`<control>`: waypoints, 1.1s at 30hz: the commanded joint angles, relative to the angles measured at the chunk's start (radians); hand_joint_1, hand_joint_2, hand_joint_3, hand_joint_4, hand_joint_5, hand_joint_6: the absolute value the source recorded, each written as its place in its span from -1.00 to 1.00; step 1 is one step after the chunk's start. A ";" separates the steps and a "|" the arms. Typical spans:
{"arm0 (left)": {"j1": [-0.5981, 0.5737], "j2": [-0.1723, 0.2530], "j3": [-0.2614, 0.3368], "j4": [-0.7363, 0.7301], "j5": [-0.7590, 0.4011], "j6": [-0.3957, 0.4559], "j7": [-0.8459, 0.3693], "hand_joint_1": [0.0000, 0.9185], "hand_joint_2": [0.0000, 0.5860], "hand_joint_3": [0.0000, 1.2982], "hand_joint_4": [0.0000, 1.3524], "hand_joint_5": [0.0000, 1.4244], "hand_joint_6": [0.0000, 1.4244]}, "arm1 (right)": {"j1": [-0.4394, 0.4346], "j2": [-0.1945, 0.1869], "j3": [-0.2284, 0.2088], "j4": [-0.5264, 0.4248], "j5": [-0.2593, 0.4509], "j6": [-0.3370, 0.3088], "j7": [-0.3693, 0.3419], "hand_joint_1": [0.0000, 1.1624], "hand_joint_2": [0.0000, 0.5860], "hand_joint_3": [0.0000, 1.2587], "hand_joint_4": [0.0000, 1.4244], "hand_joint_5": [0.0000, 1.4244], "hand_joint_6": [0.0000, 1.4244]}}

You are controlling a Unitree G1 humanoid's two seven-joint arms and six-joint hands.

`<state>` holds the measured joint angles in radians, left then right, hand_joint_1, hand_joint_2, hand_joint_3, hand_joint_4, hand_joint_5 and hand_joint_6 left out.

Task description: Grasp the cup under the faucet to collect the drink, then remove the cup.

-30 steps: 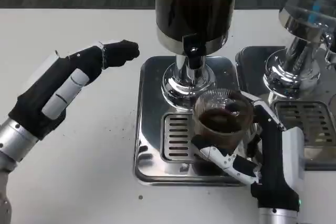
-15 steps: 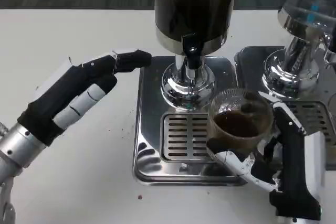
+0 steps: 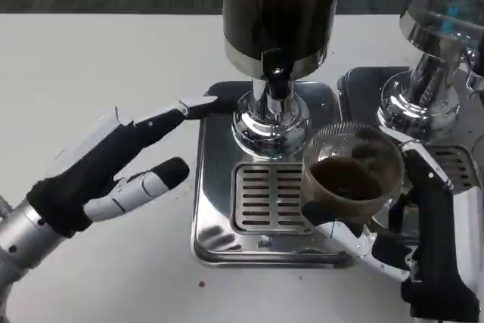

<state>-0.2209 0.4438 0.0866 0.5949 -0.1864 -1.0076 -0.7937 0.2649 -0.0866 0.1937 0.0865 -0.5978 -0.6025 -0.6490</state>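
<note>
Head view: right robot hand (image 3: 404, 243) wrapped around clear cup (image 3: 352, 175) of dark drink, held off the faucet (image 3: 277, 85), over the right edge of the steel drip tray (image 3: 227, 225) near the tabletop's (image 3: 98, 58) front edge. Left robot hand (image 3: 113, 164) released, fingers spread, fingertip hovering above the tray's left rear corner. Second dispenser (image 3: 431, 88) close on the right; bare tabletop at left.

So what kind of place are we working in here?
Probably a self-serve drink station set up for testing: a dark-filled dispenser on a chrome drip tray, a second dispenser beside it, all on a white table.
</note>
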 commanded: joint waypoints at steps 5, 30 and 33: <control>0.054 0.067 -0.027 -0.093 -0.018 -0.059 -0.002 -1.00 -0.36 -0.71 -0.86 -0.89 -0.84 | 0.034 0.009 -0.021 -0.106 0.025 -0.026 0.048 0.62 -0.56 0.05 0.04 0.34 0.87; 0.211 0.280 -0.098 -0.267 -0.127 -0.208 -0.023 -1.00 -0.37 -0.74 -0.89 -0.92 -0.87 | 0.144 0.013 -0.033 -0.218 0.036 -0.051 0.122 0.61 -0.54 0.07 0.07 0.35 0.90; 0.224 0.295 -0.104 -0.281 -0.136 -0.218 -0.022 -1.00 -0.37 -0.74 -0.89 -0.92 -0.87 | 0.152 0.016 -0.031 -0.225 0.037 -0.054 0.124 0.61 -0.54 0.07 0.07 0.35 0.90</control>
<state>-0.0149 0.7135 -0.0098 0.3312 -0.3048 -1.2071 -0.8132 0.4143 -0.0816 0.1659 -0.0948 -0.5810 -0.6097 -0.5182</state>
